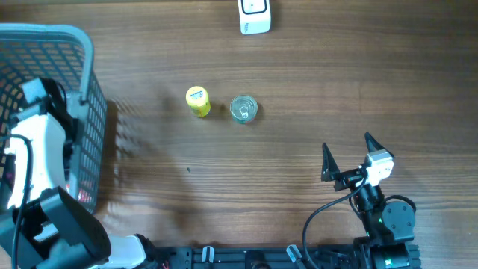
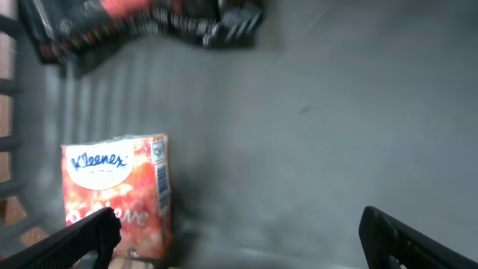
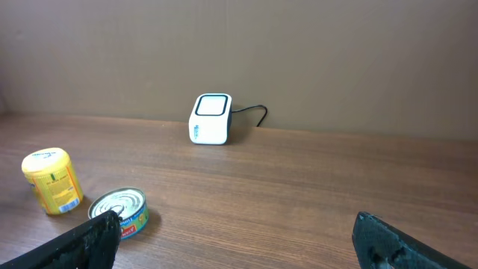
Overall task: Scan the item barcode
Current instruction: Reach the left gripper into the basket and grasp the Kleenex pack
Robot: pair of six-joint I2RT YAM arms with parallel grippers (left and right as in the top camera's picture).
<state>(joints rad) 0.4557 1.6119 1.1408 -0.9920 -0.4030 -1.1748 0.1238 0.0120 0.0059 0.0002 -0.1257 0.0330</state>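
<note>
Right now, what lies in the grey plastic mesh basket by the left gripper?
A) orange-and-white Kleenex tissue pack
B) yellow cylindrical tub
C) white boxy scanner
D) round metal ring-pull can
A: the left wrist view shows the Kleenex tissue pack on the floor of the basket by the open left gripper; the yellow tub, metal can and white scanner stand out on the wooden table.

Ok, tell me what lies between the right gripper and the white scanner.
Nothing: bare wooden table between the right gripper and scanner, shown in the overhead view. The tin can and yellow tub sit off to its left.
</note>
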